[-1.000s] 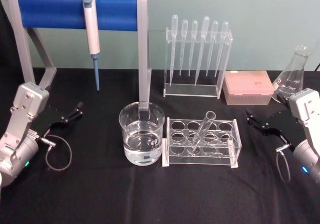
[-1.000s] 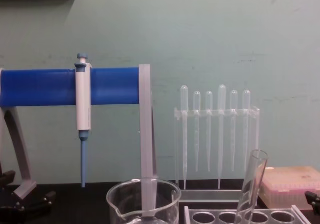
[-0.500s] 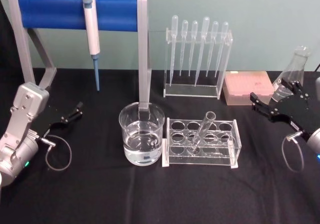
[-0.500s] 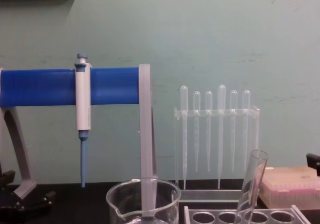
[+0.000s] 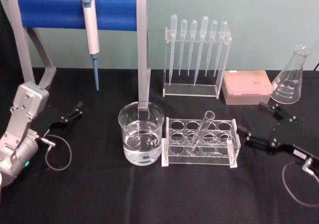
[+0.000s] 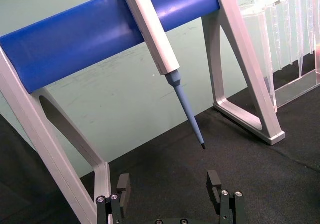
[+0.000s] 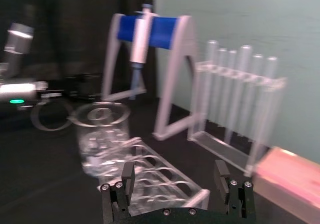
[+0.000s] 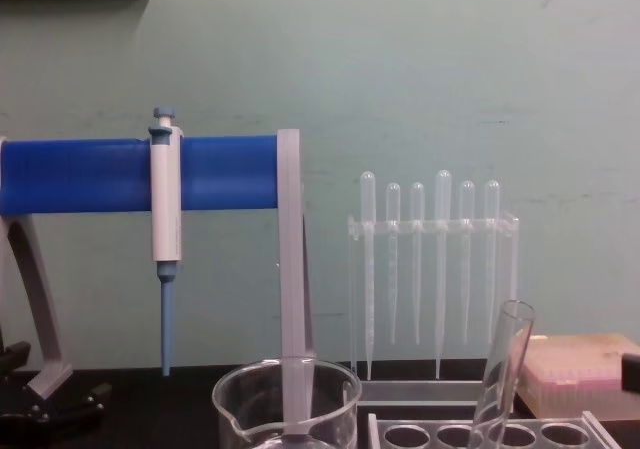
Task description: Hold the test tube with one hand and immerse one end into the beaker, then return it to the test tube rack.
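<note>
The test tube (image 5: 201, 129) leans in the clear rack (image 5: 201, 154), its open rim up and tilted right; the chest view shows the test tube's (image 8: 506, 365) upper part. The beaker (image 5: 141, 133), partly filled with clear liquid, stands just left of the rack, and its rim (image 8: 286, 387) is low in the chest view. My right gripper (image 5: 252, 118) is open, just right of the rack's right end, pointing left at it with nothing between its fingers. From the right wrist, the right gripper (image 7: 174, 176) faces the rack (image 7: 161, 172) and beaker (image 7: 103, 132). My left gripper (image 5: 75, 112) rests open at the far left.
A blue-barred stand (image 5: 75, 7) holding a micropipette (image 5: 91, 32) is behind the beaker. A pipette rack (image 5: 196, 54), a pink tip box (image 5: 246, 87) and a conical flask (image 5: 290, 78) line the back right. Black cloth (image 5: 149, 194) covers the table.
My right gripper lifted up near the flask, then turned and came down to the left, ending close to the rack's right end. The left arm, tube and beaker have not moved.
</note>
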You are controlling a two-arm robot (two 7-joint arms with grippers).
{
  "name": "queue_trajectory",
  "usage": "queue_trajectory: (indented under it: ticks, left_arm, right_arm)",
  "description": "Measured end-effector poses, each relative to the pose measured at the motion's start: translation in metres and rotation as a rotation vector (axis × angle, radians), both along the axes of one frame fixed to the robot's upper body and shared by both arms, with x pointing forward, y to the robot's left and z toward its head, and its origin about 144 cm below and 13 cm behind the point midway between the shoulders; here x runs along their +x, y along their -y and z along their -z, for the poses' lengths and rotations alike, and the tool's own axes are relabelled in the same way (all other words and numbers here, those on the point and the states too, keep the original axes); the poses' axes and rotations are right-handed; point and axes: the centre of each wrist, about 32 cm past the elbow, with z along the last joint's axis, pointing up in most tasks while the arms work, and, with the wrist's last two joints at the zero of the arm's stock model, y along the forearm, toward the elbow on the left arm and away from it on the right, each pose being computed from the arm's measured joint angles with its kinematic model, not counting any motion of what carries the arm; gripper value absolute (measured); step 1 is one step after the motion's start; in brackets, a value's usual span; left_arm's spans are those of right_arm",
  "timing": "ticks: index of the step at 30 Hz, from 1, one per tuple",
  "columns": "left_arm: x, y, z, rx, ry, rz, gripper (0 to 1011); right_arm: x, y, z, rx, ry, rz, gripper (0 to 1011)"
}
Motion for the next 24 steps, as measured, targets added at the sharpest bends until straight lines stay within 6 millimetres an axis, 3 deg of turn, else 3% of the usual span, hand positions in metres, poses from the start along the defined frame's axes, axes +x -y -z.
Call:
queue_trajectory:
  ticks: [10,24]
  left_arm:
    - [0.000,0.000,0.000,0.000,0.000,0.000,1000]
    - [0.000,0.000,0.000,0.000,0.000,0.000,1000]
  right_arm:
    - [0.004,-0.010,0.004,0.022,-0.007,-0.193,1003]
    - [0.033,-0.039,0.002,0.005,0.002,-0.281,1003]
